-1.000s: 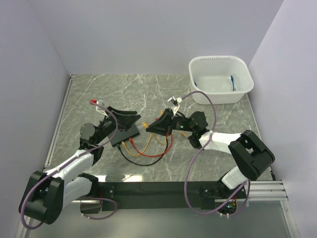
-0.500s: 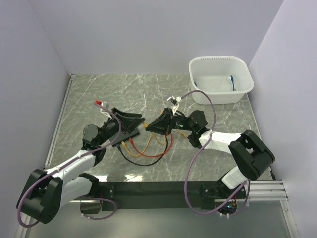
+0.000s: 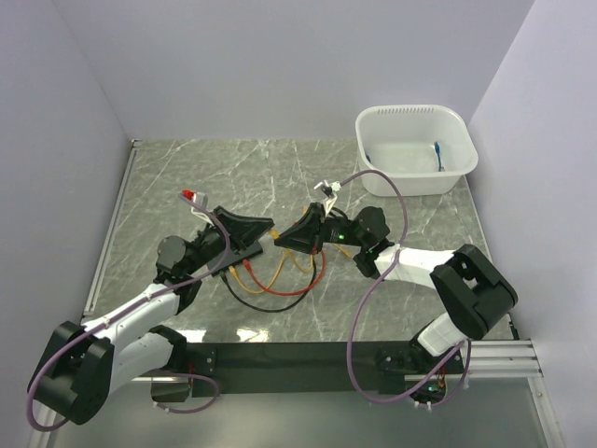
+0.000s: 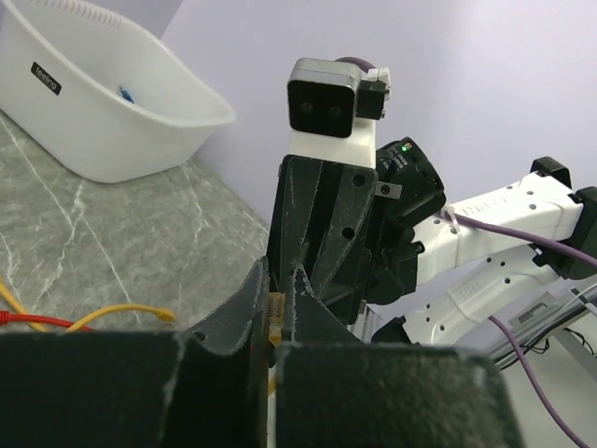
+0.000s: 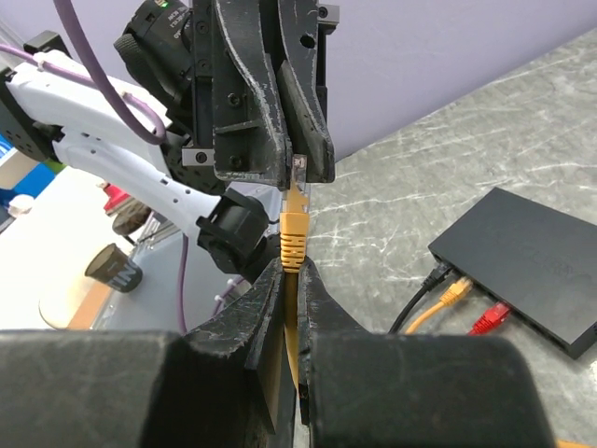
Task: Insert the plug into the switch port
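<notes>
A yellow plug [image 5: 294,233] on a yellow cable is pinched at its boot by my shut right gripper [image 5: 291,266]. Its clear tip [image 5: 298,168] sits between the fingers of my left gripper [image 5: 297,173], which is shut on it. In the left wrist view the plug [image 4: 273,313] shows in the narrow gap of my left gripper [image 4: 277,275]. From above, both grippers [image 3: 268,227] [image 3: 282,239] meet tip to tip over the table. The flat black switch [image 5: 532,266] lies on the table, its port side [image 5: 541,331] holding black, orange and red cables. Seen from above, the switch [image 3: 233,258] is mostly hidden under the left gripper.
A white tub [image 3: 415,149] stands at the back right with a blue cable [image 3: 437,157] inside. Black, red and orange cables [image 3: 275,285] loop on the marble table in front of the switch. A purple-grey wall rises on each side.
My left gripper slid right toward the right gripper and shut on the plug's tip. The right gripper has stayed in place with the plug.
</notes>
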